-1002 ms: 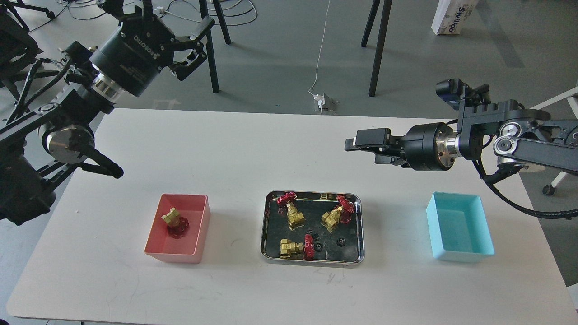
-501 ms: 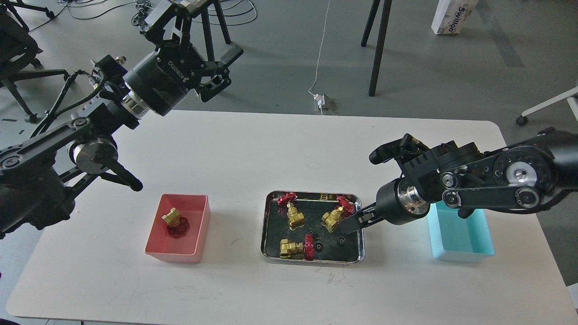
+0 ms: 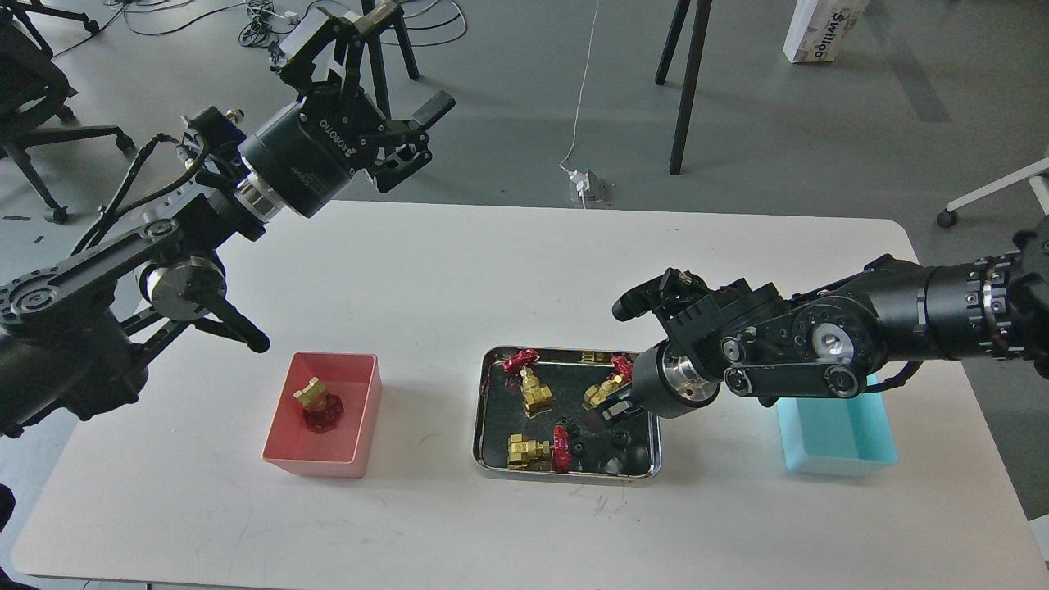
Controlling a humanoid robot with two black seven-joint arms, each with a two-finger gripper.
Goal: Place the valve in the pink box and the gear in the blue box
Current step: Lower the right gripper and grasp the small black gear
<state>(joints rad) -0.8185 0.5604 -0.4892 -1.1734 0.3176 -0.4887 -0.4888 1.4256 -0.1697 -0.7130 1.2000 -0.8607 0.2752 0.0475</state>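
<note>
One valve point(image 3: 318, 404) lies in the pink box point(image 3: 283, 449) at the left. Three more valves point(image 3: 531, 387) lie in the steel tray point(image 3: 565, 474) at the middle, with small black gears point(image 3: 578, 447) near its front. My right gripper point(image 3: 613, 410) points down into the tray's right part, just above a gear point(image 3: 620, 438) and beside a valve point(image 3: 602, 393). Its fingers are dark and too small to tell apart. The blue box point(image 3: 832, 447) stands at the right, partly hidden by my right arm. My left gripper point(image 3: 406, 61) is open and empty, high over the table's far left edge.
The white table point(image 3: 459, 270) carries the two boxes and the tray in a row near its front. Beyond its far edge the floor holds black stand legs point(image 3: 687, 90), a white cable with a plug point(image 3: 586, 182) and a cardboard box point(image 3: 824, 29).
My right arm swung down and left from above the table, and its gripper now reaches into the tray. My left gripper moved to the right, staying high and open.
</note>
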